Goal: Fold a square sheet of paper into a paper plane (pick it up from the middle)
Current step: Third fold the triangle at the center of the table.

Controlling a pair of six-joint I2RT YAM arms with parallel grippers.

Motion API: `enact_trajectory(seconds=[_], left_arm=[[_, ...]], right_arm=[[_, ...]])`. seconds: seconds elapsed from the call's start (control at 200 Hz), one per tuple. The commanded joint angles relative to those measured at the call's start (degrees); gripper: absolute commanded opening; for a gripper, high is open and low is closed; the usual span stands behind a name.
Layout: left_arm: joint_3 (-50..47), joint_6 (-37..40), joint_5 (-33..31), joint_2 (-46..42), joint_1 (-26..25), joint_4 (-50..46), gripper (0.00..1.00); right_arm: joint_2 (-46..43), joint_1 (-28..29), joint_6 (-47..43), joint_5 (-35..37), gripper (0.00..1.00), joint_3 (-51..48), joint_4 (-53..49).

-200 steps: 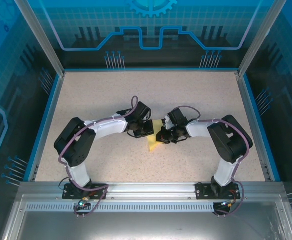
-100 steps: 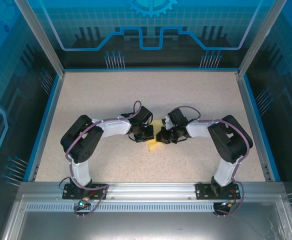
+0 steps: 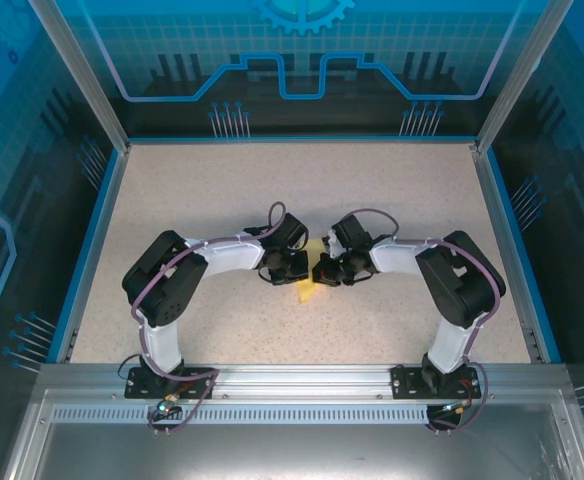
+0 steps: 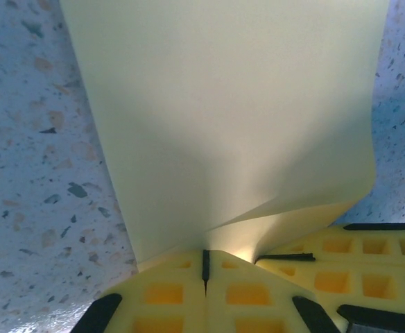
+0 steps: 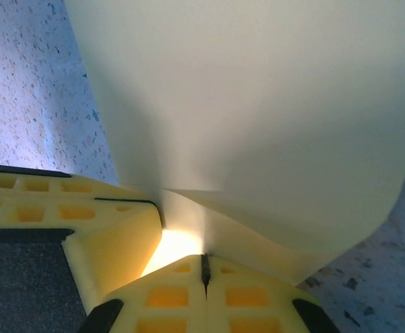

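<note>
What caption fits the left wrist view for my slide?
Left claw pinches folded pale yellow paper over the speckled table.

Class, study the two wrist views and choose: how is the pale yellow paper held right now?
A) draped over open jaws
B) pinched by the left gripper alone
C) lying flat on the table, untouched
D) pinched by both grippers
D: the left gripper and the right gripper each have their fingers shut together, with the pale yellow paper fanning out from the seam between them.

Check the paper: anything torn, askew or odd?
No tear shows. The left gripper and right gripper are both shut on the folded sheet of paper; its layers gape slightly beside the pinch, not flat.
</note>
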Motion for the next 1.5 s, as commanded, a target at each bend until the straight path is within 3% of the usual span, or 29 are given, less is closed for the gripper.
enact_trajectory(seconds=[0.0, 0.27, 0.465, 0.7, 0.945, 1.105, 1.31, 1.495], left_arm=[[-0.78, 1.21, -2.77, 2.95, -0.69, -8.05, 0.00], [-1.66, 1.15, -3.23, 3.55, -0.77, -8.35, 0.00], [-1.40, 1.06, -3.30, 3.26, -0.84, -8.06, 0.00], [-0.87, 0.97, -3.34, 3.61, -0.86, -8.28, 0.00], [-1.29, 1.35, -3.50, 4.18, -0.97, -9.51, 0.00], [-2.42, 1.72, -3.58, 4.78, -0.98, -9.45, 0.00], [-2.58, 1.22, -3.50, 4.89, -0.91, -8.74, 0.00], [-2.75, 0.46, -3.81, 4.72, -0.98, -8.40, 0.00]], right_arm=[[2.38, -3.01, -0.13, 4.26, 0.00, -0.56, -0.48], [-1.28, -10.31, -0.98, 6.64, 0.00, 0.40, -3.15], [-3.47, -6.98, -4.07, 3.06, 0.00, 3.72, -3.18], [1.59, -2.52, -3.88, 0.09, 0.00, 5.02, -0.93], [4.94, -4.94, -3.06, 1.99, 0.00, 7.02, -1.51], [5.16, -9.21, -1.48, 9.19, 0.00, 7.77, -4.88], [0.41, -10.91, -2.98, 11.00, 0.00, 8.54, -6.77], [-6.99, -5.43, -4.87, 5.01, 0.00, 4.88, -7.70]])
